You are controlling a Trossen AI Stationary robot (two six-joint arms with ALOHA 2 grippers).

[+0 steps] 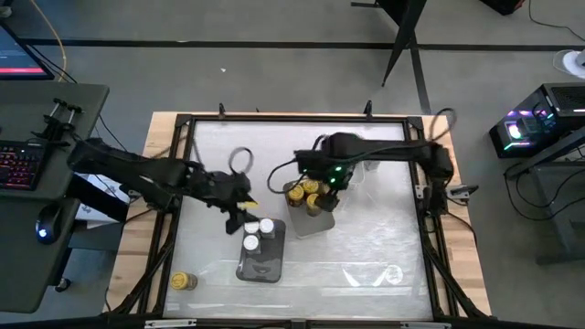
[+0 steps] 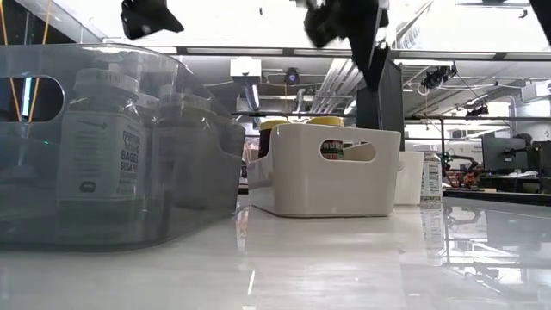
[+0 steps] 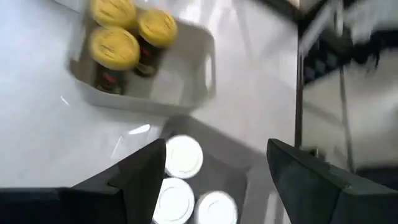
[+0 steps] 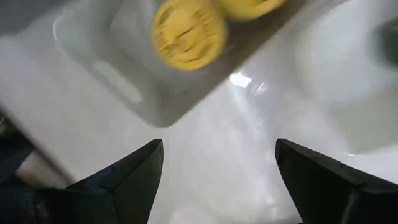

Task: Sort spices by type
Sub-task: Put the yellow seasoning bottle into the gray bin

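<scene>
A grey tray (image 1: pixel 260 260) holds three white-lidded spice jars (image 1: pixel 258 234), which also show as white lids (image 3: pixel 183 155) in the left wrist view. My left gripper (image 1: pixel 236 212) hovers open above that tray's far end (image 3: pixel 214 168). A white tray (image 1: pixel 315 219) holds yellow-lidded jars (image 1: pixel 304 194), standing upright (image 3: pixel 115 46). My right gripper (image 1: pixel 322 194) hangs open over the white tray; its wrist view shows a yellow lid (image 4: pixel 188 34) and bare table between its fingers (image 4: pixel 217 155). One yellow-lidded jar (image 1: pixel 183 281) stands upright near the table's near left corner.
In the low view the grey tray (image 2: pixel 112 155) stands close on the left and the white tray (image 2: pixel 331 172) in the middle, with one more jar (image 2: pixel 431 179) farther right. A clear container (image 1: pixel 370 169) sits toward the far right. Black frame rails (image 1: pixel 430 228) border the table.
</scene>
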